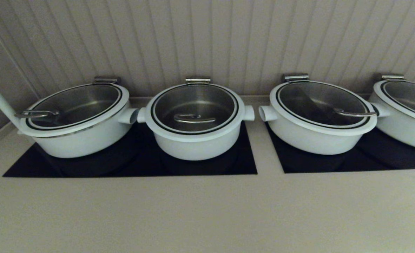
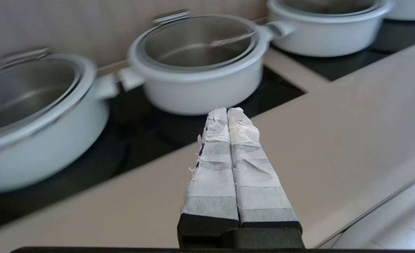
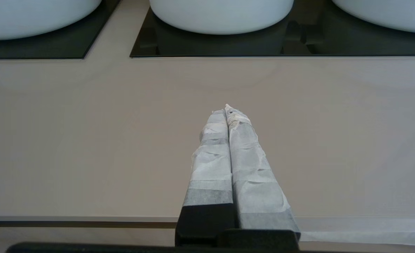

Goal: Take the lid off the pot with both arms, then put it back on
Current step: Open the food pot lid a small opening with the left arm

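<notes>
The head view shows the lid (image 1: 195,109) seated on the pot (image 1: 195,140), toward the back edge of the surface (image 1: 207,211), second from the left in a row of white pots on black cooktop panels (image 1: 130,165). Neither arm appears there. Only the wrist views show them: the left claw (image 2: 227,110), taped fingers pressed together, hangs over the surface before the pot (image 2: 197,88); the right claw (image 3: 228,110), likewise pressed together, hangs near the front edge, where the pots are cut off.
</notes>
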`<state>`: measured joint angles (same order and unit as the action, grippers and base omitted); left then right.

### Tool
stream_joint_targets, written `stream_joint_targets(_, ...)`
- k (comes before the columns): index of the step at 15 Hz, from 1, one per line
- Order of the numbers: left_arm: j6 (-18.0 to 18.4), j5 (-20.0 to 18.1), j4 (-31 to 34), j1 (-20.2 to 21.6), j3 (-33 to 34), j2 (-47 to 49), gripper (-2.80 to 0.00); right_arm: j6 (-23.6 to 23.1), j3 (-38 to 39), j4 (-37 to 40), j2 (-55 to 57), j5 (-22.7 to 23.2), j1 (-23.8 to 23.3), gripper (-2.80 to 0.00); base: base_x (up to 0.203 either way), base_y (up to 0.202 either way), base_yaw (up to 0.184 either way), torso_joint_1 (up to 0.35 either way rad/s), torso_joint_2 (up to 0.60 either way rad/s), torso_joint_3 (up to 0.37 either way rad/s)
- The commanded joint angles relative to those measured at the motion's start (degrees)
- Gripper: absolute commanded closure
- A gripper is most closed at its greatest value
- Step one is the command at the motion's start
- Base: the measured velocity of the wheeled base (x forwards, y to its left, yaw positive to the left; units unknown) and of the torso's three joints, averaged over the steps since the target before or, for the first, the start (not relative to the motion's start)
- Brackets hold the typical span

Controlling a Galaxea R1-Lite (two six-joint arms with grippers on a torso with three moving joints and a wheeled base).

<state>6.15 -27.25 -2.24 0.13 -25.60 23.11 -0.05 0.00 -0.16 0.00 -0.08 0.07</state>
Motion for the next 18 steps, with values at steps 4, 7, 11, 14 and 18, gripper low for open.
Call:
stream_joint_targets(4, 5.6, -5.0, -5.7, -3.0, -6.5, 22.6, 0.0, 0.0, 0.0, 0.0, 0.0, 0.0, 0.0, 0.0, 0.0, 0.0, 0.0, 0.0, 0.0, 0.0)
stream_joint_targets(7, 9.3, -5.3, -7.8, -9.6, -6.9, 30.4, 0.0, 0.0, 0.0, 0.0, 0.0, 0.0, 0.0, 0.0, 0.0, 0.0, 0.0, 0.0, 0.0, 0.0)
stream_joint_targets(11, 9.9, -5.3, -12.9, -15.4, -7.8, 40.5, 0.0, 0.0, 0.0, 0.0, 0.0, 0.0, 0.0, 0.0, 0.0, 0.0, 0.0, 0.0, 0.0, 0.0)
stream_joint_targets(14, 9.5, -5.2, -14.8, -20.7, -10.8, 47.5, 0.0, -0.1, 0.0, 0.0, 0.0, 0.0, 0.0, 0.0, 0.0, 0.0, 0.0, 0.0, 0.0, 0.0)
stream_joint_targets(18, 9.7, -5.0, -15.0, -24.3, -14.8, 56.6, 0.0, -0.1, 0.0, 0.0, 0.0, 0.0, 0.0, 0.0, 0.0, 0.0, 0.0, 0.0, 0.0, 0.0)
